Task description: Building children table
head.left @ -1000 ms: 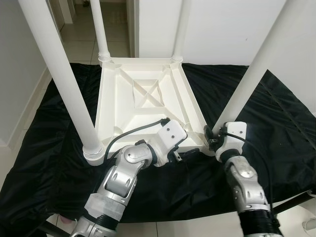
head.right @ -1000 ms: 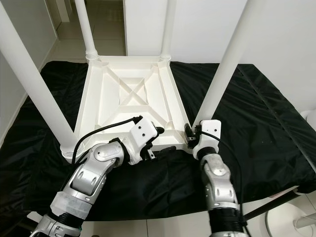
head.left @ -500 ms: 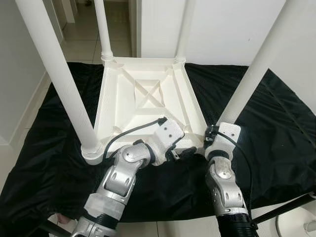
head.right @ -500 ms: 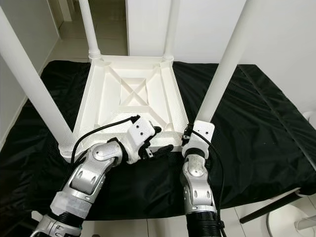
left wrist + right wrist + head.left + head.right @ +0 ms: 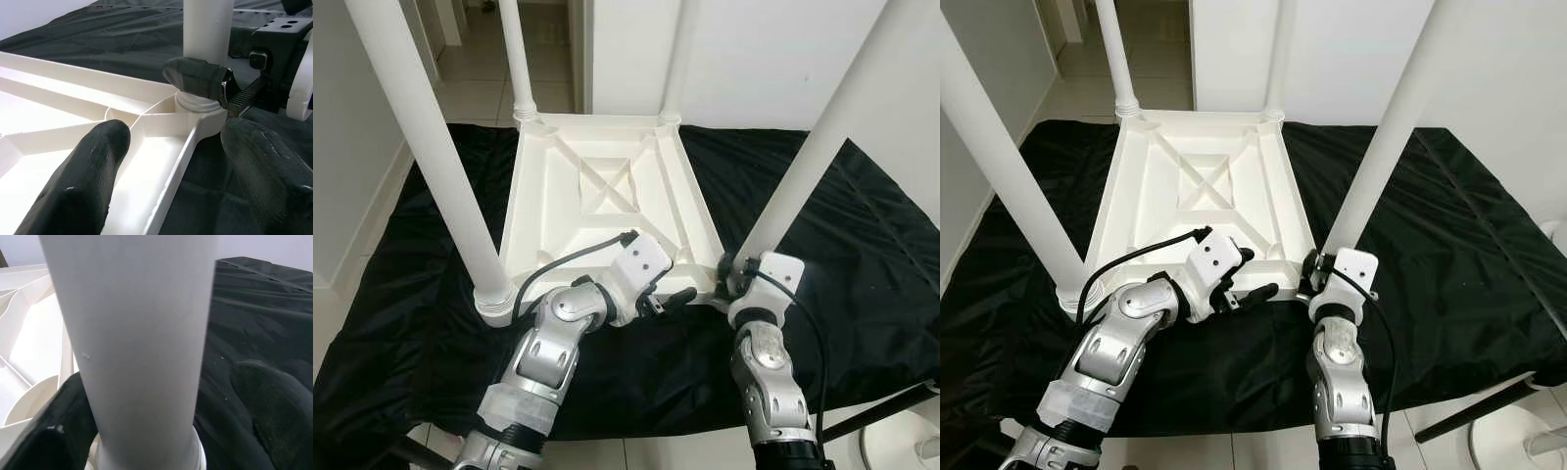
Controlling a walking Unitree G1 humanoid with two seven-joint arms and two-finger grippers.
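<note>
upside down on the black sheet [image 5: 862, 245], table [image 5: 597, 196] with four legs up. left gripper [image 5: 166, 147] spread astride its near rim. right gripper [image 5: 1317, 279] open around the near right leg [image 5: 137, 352] at its base. probably light, stiff, slick plastic; best gripped low by the socket.

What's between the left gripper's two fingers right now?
The left gripper straddles the near rim of the upturned tabletop, open, beside the near-right leg; the left wrist view shows it.
</note>
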